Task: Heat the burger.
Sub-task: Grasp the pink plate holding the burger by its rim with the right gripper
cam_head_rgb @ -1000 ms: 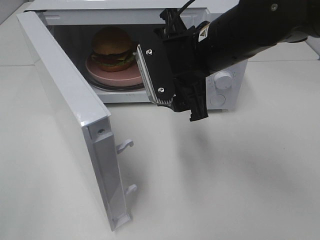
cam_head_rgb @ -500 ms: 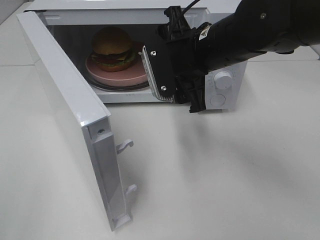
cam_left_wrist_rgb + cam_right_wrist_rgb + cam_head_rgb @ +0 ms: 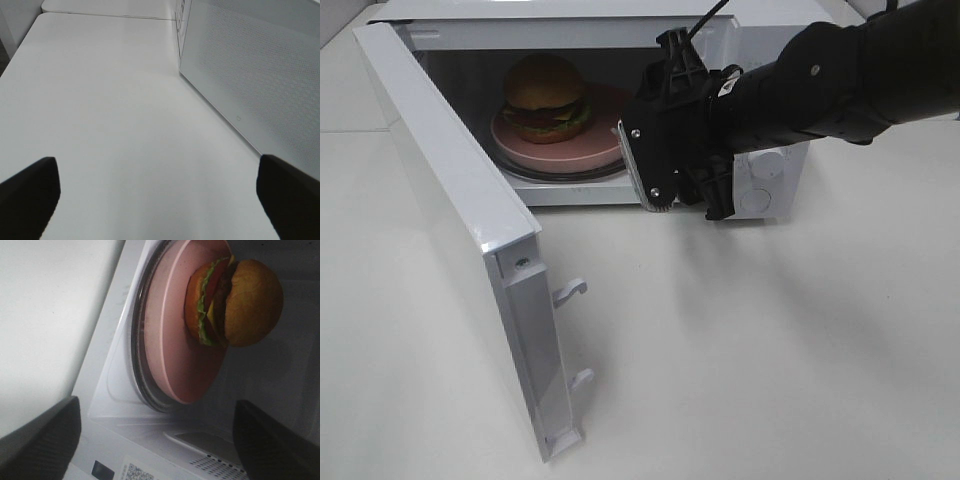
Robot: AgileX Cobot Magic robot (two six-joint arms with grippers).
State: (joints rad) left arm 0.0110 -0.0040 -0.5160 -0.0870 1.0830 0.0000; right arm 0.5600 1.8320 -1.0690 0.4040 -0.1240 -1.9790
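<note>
- The burger (image 3: 544, 96) sits on the pink plate (image 3: 560, 155), on the glass turntable (image 3: 142, 390) inside the microwave (image 3: 775, 190): loaded, ready for heating.
- My right gripper (image 3: 665, 165) hovers at the cavity mouth, jaws spread, holding nothing; I judge the plate is set down.
- Microwave door (image 3: 460, 210) stands wide open; it must be shut before the dial (image 3: 766, 165) is any use.
- My left gripper (image 3: 160, 200) waits over the bare table (image 3: 110, 100) beside the door's outer face, fingers released, well placed to push it.
</note>
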